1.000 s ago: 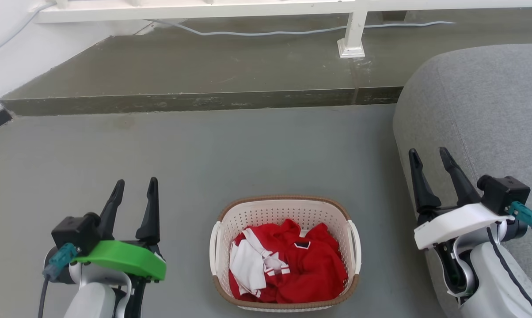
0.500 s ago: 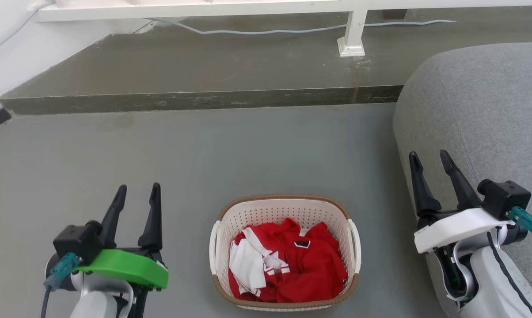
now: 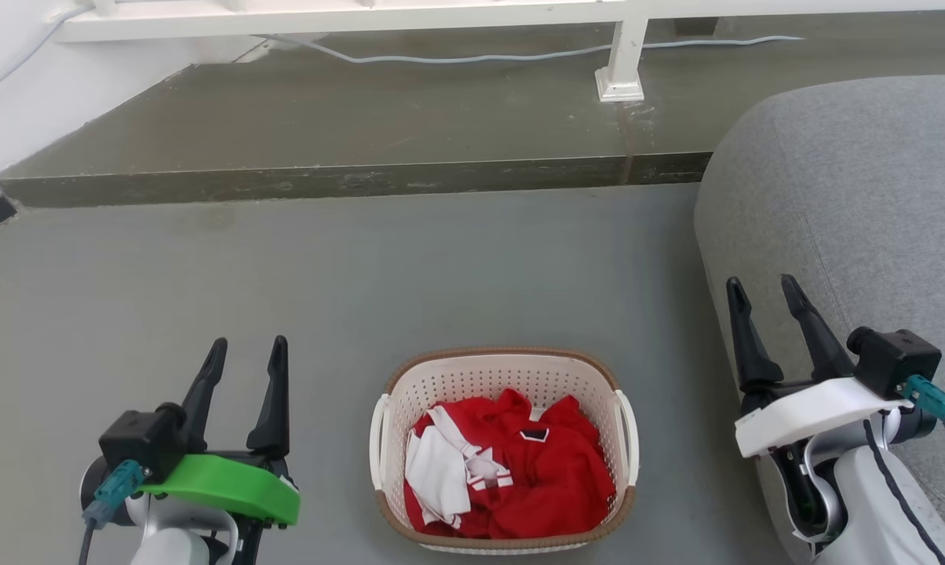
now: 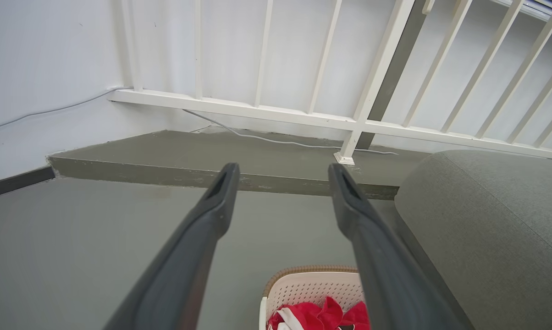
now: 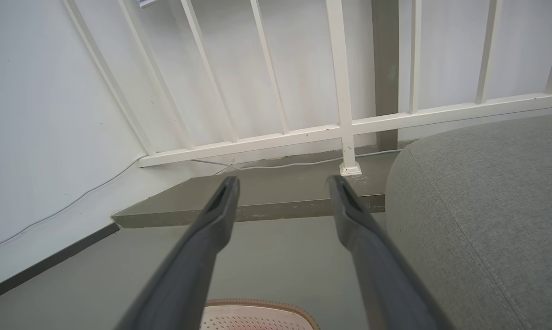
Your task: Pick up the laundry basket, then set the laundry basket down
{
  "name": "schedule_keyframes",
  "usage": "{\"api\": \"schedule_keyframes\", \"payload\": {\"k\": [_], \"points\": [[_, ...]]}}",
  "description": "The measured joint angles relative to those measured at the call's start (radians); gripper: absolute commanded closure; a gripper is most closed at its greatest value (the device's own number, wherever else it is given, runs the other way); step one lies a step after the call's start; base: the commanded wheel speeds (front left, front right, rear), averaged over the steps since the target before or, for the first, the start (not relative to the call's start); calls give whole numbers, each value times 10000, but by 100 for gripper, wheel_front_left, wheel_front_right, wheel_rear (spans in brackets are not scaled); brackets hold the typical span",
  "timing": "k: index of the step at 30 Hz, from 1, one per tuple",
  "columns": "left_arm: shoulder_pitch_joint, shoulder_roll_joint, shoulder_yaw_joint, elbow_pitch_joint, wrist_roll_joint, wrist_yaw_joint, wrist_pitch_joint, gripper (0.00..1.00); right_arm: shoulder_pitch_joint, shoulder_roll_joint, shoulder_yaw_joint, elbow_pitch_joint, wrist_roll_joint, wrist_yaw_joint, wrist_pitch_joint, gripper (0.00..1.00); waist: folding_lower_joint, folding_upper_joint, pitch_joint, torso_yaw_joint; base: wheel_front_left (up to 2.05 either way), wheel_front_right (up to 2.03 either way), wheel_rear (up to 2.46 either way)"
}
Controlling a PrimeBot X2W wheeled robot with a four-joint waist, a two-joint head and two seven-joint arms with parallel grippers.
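Laundry basket, cream-white perforated plastic, rounded-rectangular, with brown woven-look rim and white loop handles on both short sides, resting upright on the grey floor at 6 o'clock in the head view, between the two arms and touched by neither. Holds crumpled red and white clothing. Left gripper at 8 o'clock, well apart from the basket, long dark fingers spread fully, gripping nothing. Right gripper at 4 o'clock, fingers likewise parted and empty, seen against a rounded grey fabric sofa. Toward 12 o'clock, a low dark raised step, a white railing post and a pale cable lying along the step.
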Motion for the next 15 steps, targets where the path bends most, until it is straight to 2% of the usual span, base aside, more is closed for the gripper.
{"api": "schedule_keyframes", "payload": {"k": [1,2,9,15], "points": [[12,0,2,-2,25,-10,0,0,2,17,-4,2,-25,0,0,0,0,0,-5,-7,0,0,0],[25,-4,0,-2,48,-44,0,100,6,36,-4,4,-71,4,0,100,0,0,-11,-16,0,0,0],[265,-127,-115,491,-44,-50,46,100,391,213,50,487,-6,-2,21,100,0,0,-17,-21,0,0,0],[265,-140,-63,489,-566,-52,146,100,390,222,-102,489,579,-2,161,100,0,0,-68,-11,0,0,0]]}}
